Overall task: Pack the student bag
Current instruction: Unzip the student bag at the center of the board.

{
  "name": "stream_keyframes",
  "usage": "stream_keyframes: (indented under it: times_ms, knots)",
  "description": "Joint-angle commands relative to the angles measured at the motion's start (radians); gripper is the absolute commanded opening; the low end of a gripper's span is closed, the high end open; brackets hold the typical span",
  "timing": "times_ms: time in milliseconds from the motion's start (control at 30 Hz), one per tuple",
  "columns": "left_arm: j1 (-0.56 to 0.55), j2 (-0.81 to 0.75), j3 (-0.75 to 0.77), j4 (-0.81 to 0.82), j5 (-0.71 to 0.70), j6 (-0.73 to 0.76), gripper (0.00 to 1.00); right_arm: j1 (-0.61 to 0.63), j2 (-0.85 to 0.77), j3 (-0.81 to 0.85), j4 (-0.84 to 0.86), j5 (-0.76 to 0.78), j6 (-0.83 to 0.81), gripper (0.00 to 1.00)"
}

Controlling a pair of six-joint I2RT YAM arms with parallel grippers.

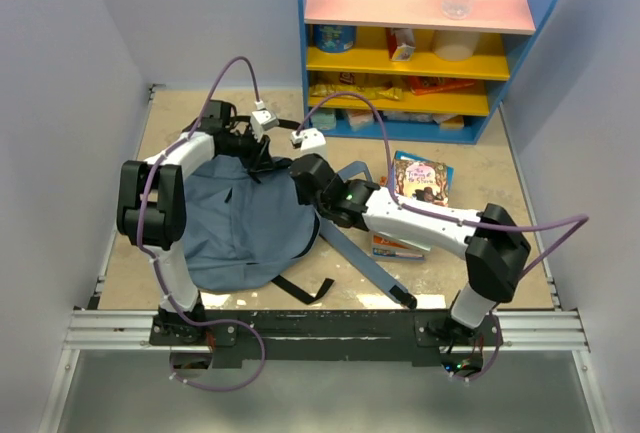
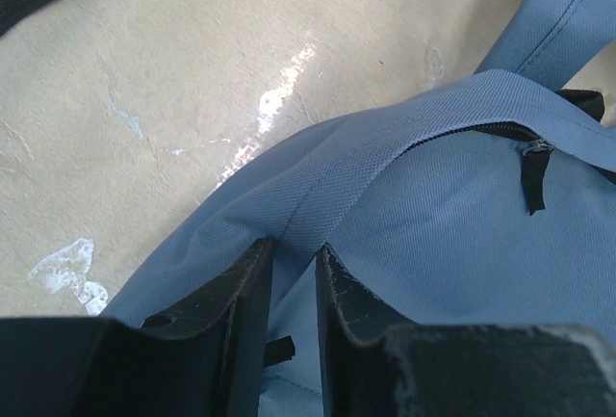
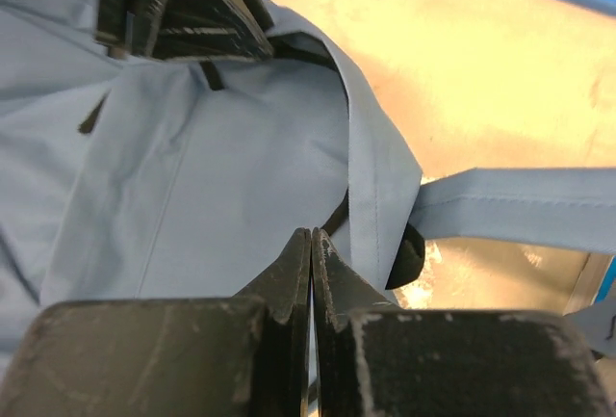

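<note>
The bag (image 1: 240, 223) lies on the worktop (image 1: 500, 183), left of centre in the top view. The left gripper (image 2: 294, 268) has its jaws clamped on a fold beside the zip (image 2: 472, 132), probably to lift the opening. The right gripper (image 3: 310, 248) has its jaws together above the bag, with no cloth caught between them. From above, the arms hide the opening.

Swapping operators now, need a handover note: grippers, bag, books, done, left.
Left gripper: shut on a fold of the bag near the zip pull.
Right gripper: shut above the bag; empty.
Bag lies on the table, books outside it, to its right.
Done: bag top gripped. Left: open it, load books.
</note>
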Motion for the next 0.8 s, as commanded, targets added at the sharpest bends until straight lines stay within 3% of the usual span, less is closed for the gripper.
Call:
stream_keyframes:
  times_ms: [0, 33, 67, 133, 167, 200, 300, 400, 533, 633, 667, 767]
  knots:
    - [-0.01, -0.034, -0.013, 0.044, 0.002, -0.027, 0.29, -0.009, -0.029, -0.011, 0.004, -0.13, -0.133, 0.0]
    - [-0.01, -0.033, -0.011, 0.045, 0.005, -0.03, 0.29, -0.006, -0.023, -0.008, 0.01, -0.141, -0.177, 0.0]
    - [-0.01, -0.031, -0.01, 0.042, 0.006, -0.029, 0.29, -0.003, -0.021, -0.002, 0.029, -0.143, -0.231, 0.06]
    - [-0.01, -0.026, -0.004, 0.038, 0.006, -0.027, 0.28, -0.004, -0.006, 0.009, 0.047, -0.221, -0.473, 0.12]
    - [-0.01, -0.026, 0.001, 0.028, 0.009, -0.026, 0.29, -0.004, 0.002, 0.029, 0.057, -0.222, -0.569, 0.2]
    - [-0.01, -0.025, 0.004, 0.025, 0.009, -0.023, 0.29, -0.004, 0.013, 0.041, 0.057, -0.224, -0.736, 0.21]
    - [-0.01, -0.026, 0.008, 0.024, 0.016, -0.021, 0.29, -0.004, 0.051, 0.073, 0.066, -0.21, -1.031, 0.29]
    - [-0.01, -0.02, 0.012, 0.019, 0.025, -0.023, 0.29, -0.015, 0.083, 0.106, 0.042, -0.238, -1.196, 0.37]
    - [-0.01, -0.01, 0.028, -0.002, 0.028, -0.01, 0.3, -0.042, 0.128, 0.167, -0.077, -0.331, -1.267, 0.38]
    - [-0.01, -0.002, 0.038, -0.016, 0.028, 0.003, 0.31, -0.044, 0.109, 0.143, -0.098, -0.399, -1.302, 0.5]
    - [-0.01, 0.0, 0.039, -0.018, 0.034, 0.005, 0.31, -0.044, 0.094, 0.12, -0.095, -0.414, -1.311, 0.64]
    - [-0.01, 0.015, 0.054, -0.03, 0.049, 0.01, 0.31, -0.044, 0.08, 0.1, -0.119, -0.442, -1.304, 0.65]
